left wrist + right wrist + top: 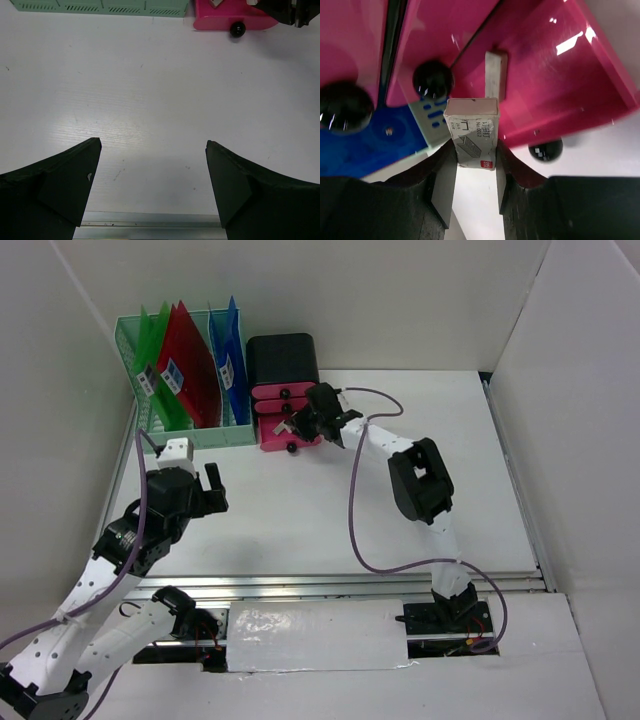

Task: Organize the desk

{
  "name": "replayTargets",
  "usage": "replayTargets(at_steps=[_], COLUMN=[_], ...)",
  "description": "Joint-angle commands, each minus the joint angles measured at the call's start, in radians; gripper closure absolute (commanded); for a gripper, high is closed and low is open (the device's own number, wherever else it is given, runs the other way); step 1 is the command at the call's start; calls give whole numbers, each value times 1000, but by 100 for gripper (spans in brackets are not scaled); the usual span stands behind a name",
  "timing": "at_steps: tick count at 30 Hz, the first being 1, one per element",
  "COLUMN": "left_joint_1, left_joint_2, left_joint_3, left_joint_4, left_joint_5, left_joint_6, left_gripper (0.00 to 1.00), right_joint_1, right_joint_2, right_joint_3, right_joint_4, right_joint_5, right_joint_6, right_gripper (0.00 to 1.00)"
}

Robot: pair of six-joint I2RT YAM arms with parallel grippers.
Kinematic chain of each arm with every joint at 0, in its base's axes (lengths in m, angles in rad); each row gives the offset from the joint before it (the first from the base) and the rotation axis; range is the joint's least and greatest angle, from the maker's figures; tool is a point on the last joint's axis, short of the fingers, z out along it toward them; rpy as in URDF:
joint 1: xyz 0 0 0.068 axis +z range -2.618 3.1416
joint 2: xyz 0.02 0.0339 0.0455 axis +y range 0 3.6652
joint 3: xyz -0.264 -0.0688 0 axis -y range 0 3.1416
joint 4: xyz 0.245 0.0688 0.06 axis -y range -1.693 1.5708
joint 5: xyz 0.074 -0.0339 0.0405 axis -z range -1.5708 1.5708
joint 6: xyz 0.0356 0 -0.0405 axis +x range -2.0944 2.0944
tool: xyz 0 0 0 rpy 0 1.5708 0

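Note:
The desk (300, 515) is a flat white tabletop with a silver rail along its front edge. My right gripper (474, 152) is shut on a small grey staple box (473, 131) and holds it over the open pink bottom drawer (555, 65) of the black drawer box (282, 360). Another pale box (496, 75) lies in that drawer. In the top view my right gripper (318, 420) is at the drawer fronts (277, 430). My left gripper (153, 165) is open and empty over bare desk (160, 90), at the left in the top view (205, 490).
A mint-green file rack (190, 430) with green, red and blue folders stands at the back left, next to the drawer box. Black round knobs (433, 79) stick out from the drawer fronts. White walls stand on three sides.

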Motion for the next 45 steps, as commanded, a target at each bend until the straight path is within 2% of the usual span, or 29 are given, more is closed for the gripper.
replayTargets(at_steps=[1, 4, 7, 8, 10, 11, 15, 16, 20, 22, 24, 25, 27, 28, 29, 35, 41, 45], left_joint_1=[-4, -4, -4, -4, -4, -5, -4, -4, -4, -5, -5, -4, -4, -4, -4, -5, -5, -4], left_joint_2=[-24, -25, -27, -27, -27, -27, -28, -27, -30, -36, -34, -33, -28, -28, -31, -36, -27, -31], left_joint_3=[-1, -1, -1, -1, -1, -1, -3, -3, -1, -3, -3, -1, 0, 0, 0, -1, -1, -3], left_joint_4=[28, 27, 30, 28, 30, 30, 31, 31, 27, 28, 30, 30, 28, 30, 27, 22, 23, 23], left_joint_5=[-20, -20, -15, -13, -10, -10, -6, -4, -10, -12, -9, -7, -6, -6, -9, -29, -20, -23], left_joint_6=[1, 3, 3, 4, 6, 6, 7, 9, 6, 6, 6, 7, 7, 7, 6, -1, 3, 1], left_gripper=[0, 0, 0, 0, 0, 0, 1, 0, 1, 0, 1, 0, 1, 0, 0, 0, 0, 1], right_joint_1=[-6, -11, -14, -12, -12, -12, -11, -12, -12, -11, -9, -8, -11, -20, -21, -15, -17, -18], right_joint_2=[41, 63, 92, 102, 87, 72, -5, -15, -132, -186, -218, -244, -252, -234, -223, -172, -33, -14], right_joint_3=[106, 114, 158, 173, 170, 152, 66, 61, -64, -160, -224, -285, -346, -342, -327, -275, -161, -159], right_joint_4=[-7, 0, -19, -29, -30, -20, 37, 19, 25, 19, 17, 20, 58, 51, 36, 34, 25, 82], right_joint_5=[39, 41, 34, 28, 18, 15, 27, 30, 71, 80, 85, 99, 96, 76, 65, 32, -18, -19], right_joint_6=[64, 76, 67, 63, 49, 47, 3, -9, -159, -213, -278, -289, -307, -310, -318, -310, -280, -253], right_gripper=[86, 83, 62, 53, 45, 35, 20, 18, 22, 29, 43, 62, 80, 95, 98, 100, 100, 100])
